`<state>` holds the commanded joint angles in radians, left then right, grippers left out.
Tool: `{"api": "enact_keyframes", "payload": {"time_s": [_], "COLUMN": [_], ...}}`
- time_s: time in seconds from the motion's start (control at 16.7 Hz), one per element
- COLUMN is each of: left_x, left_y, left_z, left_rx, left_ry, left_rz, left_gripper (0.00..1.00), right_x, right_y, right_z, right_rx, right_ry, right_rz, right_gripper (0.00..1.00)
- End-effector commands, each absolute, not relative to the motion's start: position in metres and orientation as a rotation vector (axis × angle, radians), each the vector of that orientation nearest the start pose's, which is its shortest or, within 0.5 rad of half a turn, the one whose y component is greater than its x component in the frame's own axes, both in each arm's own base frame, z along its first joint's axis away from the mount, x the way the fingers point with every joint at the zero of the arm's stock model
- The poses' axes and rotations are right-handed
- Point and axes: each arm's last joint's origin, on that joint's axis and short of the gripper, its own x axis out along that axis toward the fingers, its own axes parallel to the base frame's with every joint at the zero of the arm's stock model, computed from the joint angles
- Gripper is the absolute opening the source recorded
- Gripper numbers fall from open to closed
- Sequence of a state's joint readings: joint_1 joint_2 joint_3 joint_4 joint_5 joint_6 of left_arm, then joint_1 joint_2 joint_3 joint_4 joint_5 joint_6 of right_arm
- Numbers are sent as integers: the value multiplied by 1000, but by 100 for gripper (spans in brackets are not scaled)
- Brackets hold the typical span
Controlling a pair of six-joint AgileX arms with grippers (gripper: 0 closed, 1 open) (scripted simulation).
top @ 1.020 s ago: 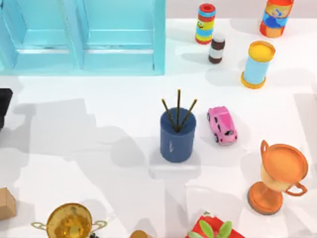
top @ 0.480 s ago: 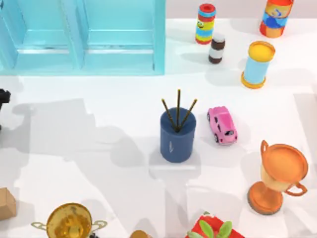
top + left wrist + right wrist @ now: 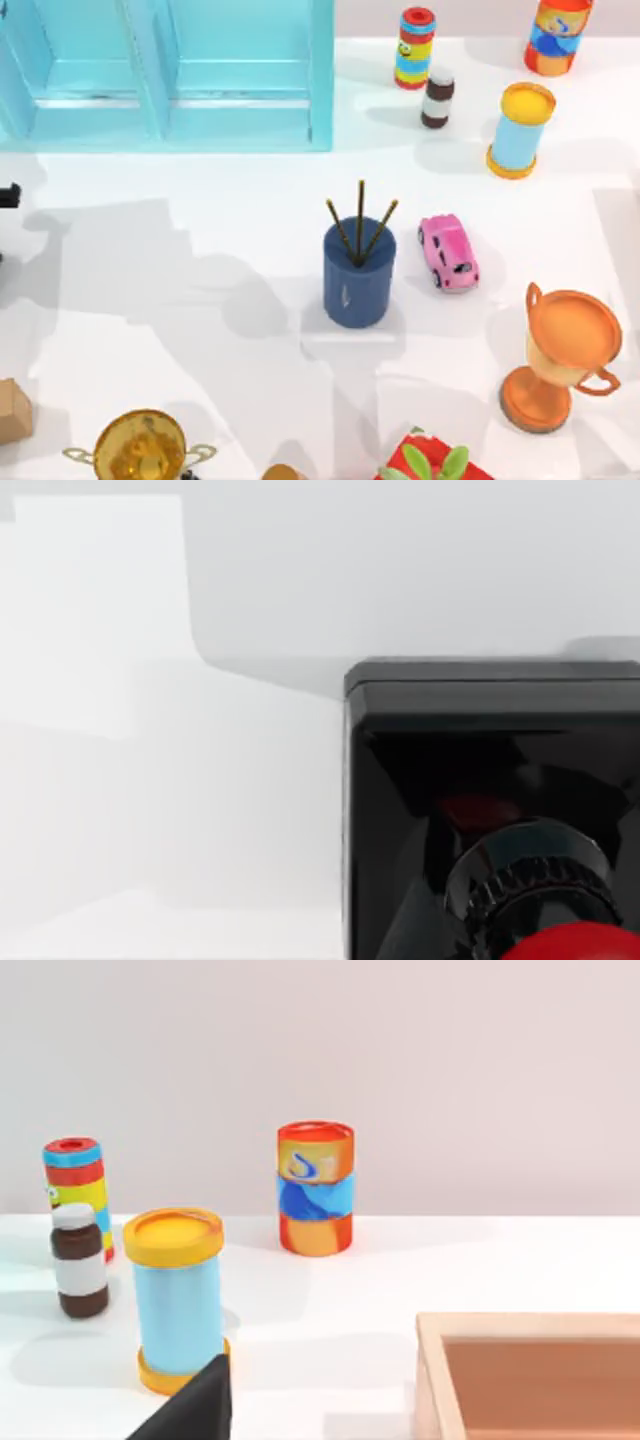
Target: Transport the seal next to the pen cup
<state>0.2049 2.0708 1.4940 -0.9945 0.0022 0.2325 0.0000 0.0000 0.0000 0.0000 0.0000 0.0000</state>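
Glossy red round knob of the seal (image 3: 575,942) on its black square base sits close under my left wrist camera; whether my left gripper grips it I cannot tell. Mid-table, the navy-blue cylindrical pen cup (image 3: 358,275) holds three thin brown sticks (image 3: 360,228).

You have one pen cup (image 3: 358,274) holding three brown sticks (image 3: 360,228), and one seal (image 3: 500,830). You can count two trophies: one gold (image 3: 140,447), one orange (image 3: 560,358). There is one pink toy car (image 3: 448,252), one light-blue cylinder (image 3: 520,130), two striped cans (image 3: 416,47), one small brown bottle (image 3: 437,97) and one cardboard box (image 3: 14,410).
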Motion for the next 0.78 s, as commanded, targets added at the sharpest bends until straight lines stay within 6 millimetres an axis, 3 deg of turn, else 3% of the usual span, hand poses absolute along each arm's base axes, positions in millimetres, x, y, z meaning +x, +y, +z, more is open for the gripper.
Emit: {"api": "enact_keyframes", "payload": {"time_s": [0.54,0.66,0.78], "left_x": [382,387,394], "left_y": [81,72,52], "left_z": [150,158,178], "left_rx": [17,12,8], "left_ry": [1570,1573,1572], "left_rz": [-18,-13,-9], "left_gripper": [0,0,0], "right_x": [106,106,106], "right_y": [-1,-1,-1], "right_z": [160,160,160], "right_rx": [0,0,0], "right_ry": [0,0,0], "right_rz": [0,0,0], "right_gripper": [100,100,100]}}
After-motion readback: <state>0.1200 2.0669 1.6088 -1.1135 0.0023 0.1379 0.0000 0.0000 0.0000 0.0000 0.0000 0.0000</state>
